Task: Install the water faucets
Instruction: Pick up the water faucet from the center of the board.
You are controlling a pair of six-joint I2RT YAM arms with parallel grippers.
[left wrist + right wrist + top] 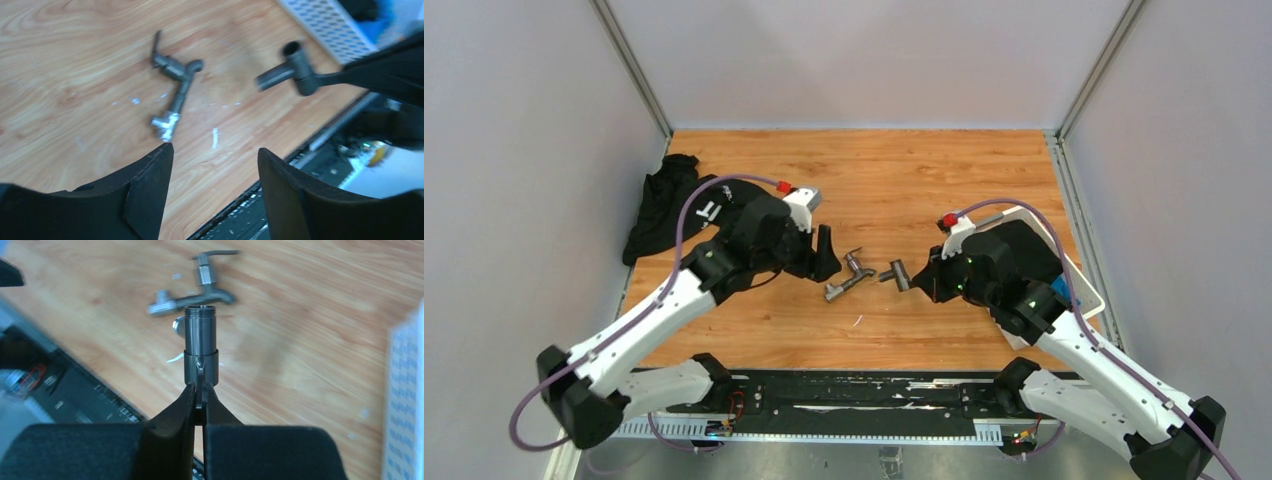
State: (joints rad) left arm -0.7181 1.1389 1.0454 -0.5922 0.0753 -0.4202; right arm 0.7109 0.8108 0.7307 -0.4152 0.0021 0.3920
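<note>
Faucet (849, 276) well inside table (874, 170) edges

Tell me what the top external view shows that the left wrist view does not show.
Only top external: the black cloth on the wooden table. Only left wrist: the left gripper has its fingers apart, nothing between. Both: the faucet lying on that table, the tee fitting held by the right gripper, and the white basket.
</note>
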